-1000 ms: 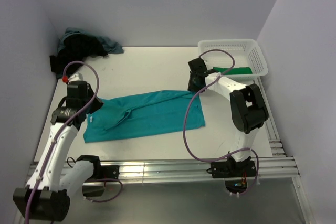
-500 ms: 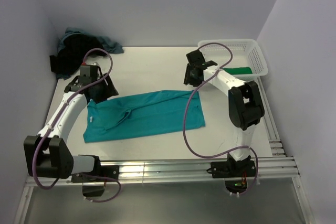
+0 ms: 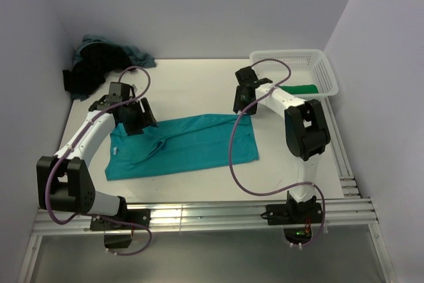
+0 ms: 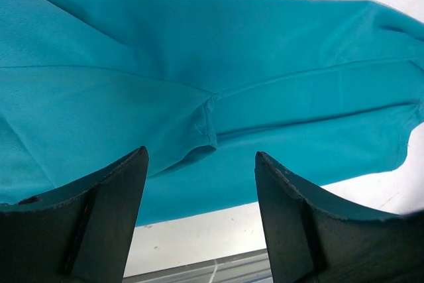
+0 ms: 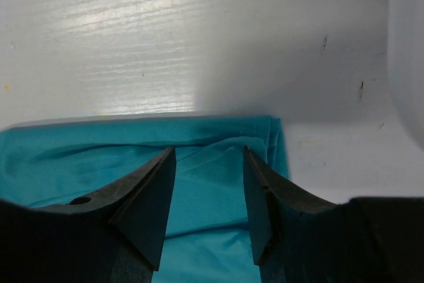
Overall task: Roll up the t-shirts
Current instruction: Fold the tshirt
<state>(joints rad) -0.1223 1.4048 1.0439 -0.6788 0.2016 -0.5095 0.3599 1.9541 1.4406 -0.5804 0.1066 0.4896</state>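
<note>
now left pincer (image 4: 199,164) spread, swung over teal t-shirt (image 3: 192,144), right pincer (image 5: 209,157) spread less

Top camera: fixed high above and behind the arm bases, looking down and forward. It stands far off, takes in the whole table (image 3: 192,84), and has the teal t-shirt (image 3: 182,145) near the middle of its view.
Left wrist camera: rides on the left arm over the left end of the teal t-shirt and looks down between the fingers of the left gripper (image 4: 200,156). It is close, so cloth fills almost the whole view.
Right wrist camera: rides on the right arm over the far right corner of the teal t-shirt and looks down between the fingers of the right gripper (image 5: 209,150). It is close, with bare table above and cloth below.
Shared: all three see the teal t-shirt. The top view holds both wrist patches. Those patches overlap.
</note>
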